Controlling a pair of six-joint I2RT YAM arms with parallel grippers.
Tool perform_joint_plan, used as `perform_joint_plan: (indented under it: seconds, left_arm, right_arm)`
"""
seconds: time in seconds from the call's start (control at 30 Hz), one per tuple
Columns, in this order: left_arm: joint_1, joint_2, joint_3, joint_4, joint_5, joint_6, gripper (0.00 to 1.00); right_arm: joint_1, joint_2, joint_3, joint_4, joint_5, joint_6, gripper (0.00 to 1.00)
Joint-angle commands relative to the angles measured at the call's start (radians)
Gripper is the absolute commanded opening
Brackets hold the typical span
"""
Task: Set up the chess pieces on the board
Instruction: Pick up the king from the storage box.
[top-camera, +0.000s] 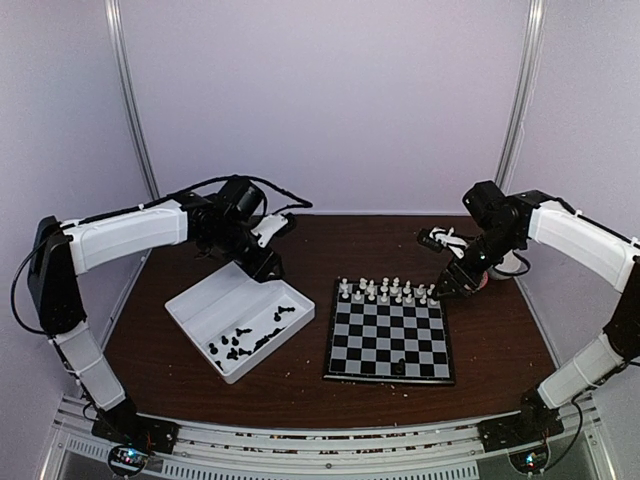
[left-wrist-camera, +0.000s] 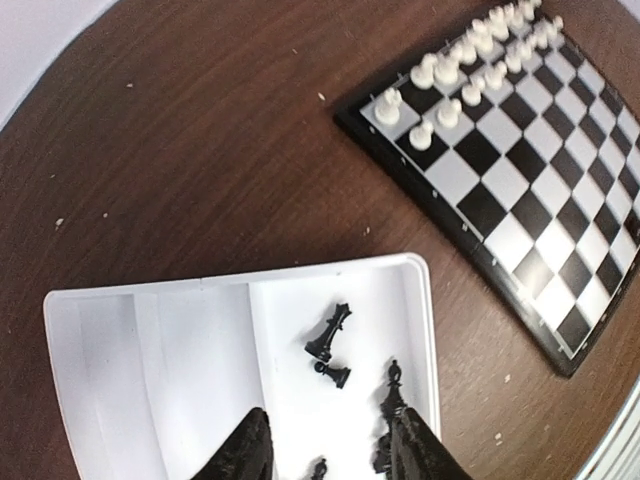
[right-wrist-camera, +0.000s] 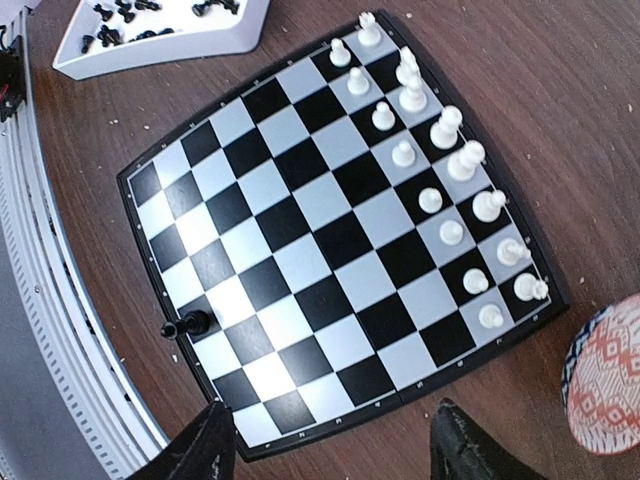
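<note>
The board (top-camera: 390, 340) lies right of centre, with white pieces (top-camera: 385, 292) filling its two far rows. One black chess piece (right-wrist-camera: 188, 325) stands on a square at the board's near edge. The other black chess pieces (top-camera: 240, 345) lie loose in the white tray (top-camera: 200, 300). My left gripper (left-wrist-camera: 330, 455) hangs open over the tray's right compartment. A black queen (left-wrist-camera: 330, 333), a pawn (left-wrist-camera: 333, 374) and a bishop (left-wrist-camera: 393, 385) lie just ahead of its fingers. My right gripper (right-wrist-camera: 335, 450) is open above the board's right edge (right-wrist-camera: 400, 395), holding nothing.
A red-and-white patterned bowl (right-wrist-camera: 605, 365) sits on the brown table just beyond the board's far right corner. The tray's left compartment (left-wrist-camera: 110, 380) holds nothing. White walls and metal posts enclose the table on three sides.
</note>
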Motion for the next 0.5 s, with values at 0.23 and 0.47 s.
perform_joint_plan:
  seconds: [0.23, 0.47]
  left_arm:
    - [0.002, 0.224, 0.089, -0.081, 0.063, 0.335, 0.37]
    - [-0.001, 0.242, 0.053, -0.03, -0.005, 0.347, 0.38]
  right_arm:
    - [-0.009, -0.043, -0.179, 0.218, -0.152, -0.027, 0.64]
    - [-0.031, -0.012, -0.19, 0.23, -0.189, -0.031, 0.63]
